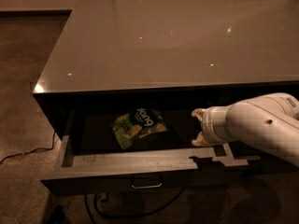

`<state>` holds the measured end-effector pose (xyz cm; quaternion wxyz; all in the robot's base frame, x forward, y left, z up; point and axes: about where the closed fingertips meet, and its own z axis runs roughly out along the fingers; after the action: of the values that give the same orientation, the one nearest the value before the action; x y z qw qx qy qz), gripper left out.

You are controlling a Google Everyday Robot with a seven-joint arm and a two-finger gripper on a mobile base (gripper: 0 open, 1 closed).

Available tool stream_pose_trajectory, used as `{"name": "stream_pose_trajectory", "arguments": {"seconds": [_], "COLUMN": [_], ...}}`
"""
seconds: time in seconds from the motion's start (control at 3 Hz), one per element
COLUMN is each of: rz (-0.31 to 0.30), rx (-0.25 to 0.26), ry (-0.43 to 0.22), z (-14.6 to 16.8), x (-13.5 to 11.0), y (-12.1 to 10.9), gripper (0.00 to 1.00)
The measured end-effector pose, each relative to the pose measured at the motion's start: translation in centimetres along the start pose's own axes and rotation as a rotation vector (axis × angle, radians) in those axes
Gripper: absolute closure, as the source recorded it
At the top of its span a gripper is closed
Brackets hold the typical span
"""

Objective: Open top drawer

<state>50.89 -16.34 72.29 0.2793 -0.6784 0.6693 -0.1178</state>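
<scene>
Hanging inside the right part of the top drawer point(126, 164), the end effector point(200, 127) is released: tips spread, nothing between them. The drawer stands pulled out from under the glossy desk point(163, 41), with a metal handle point(147, 185) centred on its front. A green snack bag point(138, 125) lies on the drawer floor, left of the end effector and apart from it.

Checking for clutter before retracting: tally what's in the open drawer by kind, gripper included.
Green snack bag: 1
Gripper, over the right part of the drawer: 1
Total: 2
</scene>
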Motion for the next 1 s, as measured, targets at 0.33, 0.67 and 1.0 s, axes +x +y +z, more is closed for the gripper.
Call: {"name": "stream_pose_trajectory", "arguments": {"seconds": [0.33, 0.67, 1.0], "rz": [-0.006, -0.022, -0.051], "rx": [-0.005, -0.060, -0.107], "ry": [-0.008, -0.022, -0.027], "z": [0.2, 2.1, 3.8], "x": [-0.1, -0.8, -1.6], "y": [-1.0, -0.6, 0.6], "gripper": [0.64, 0.87, 1.00]}}
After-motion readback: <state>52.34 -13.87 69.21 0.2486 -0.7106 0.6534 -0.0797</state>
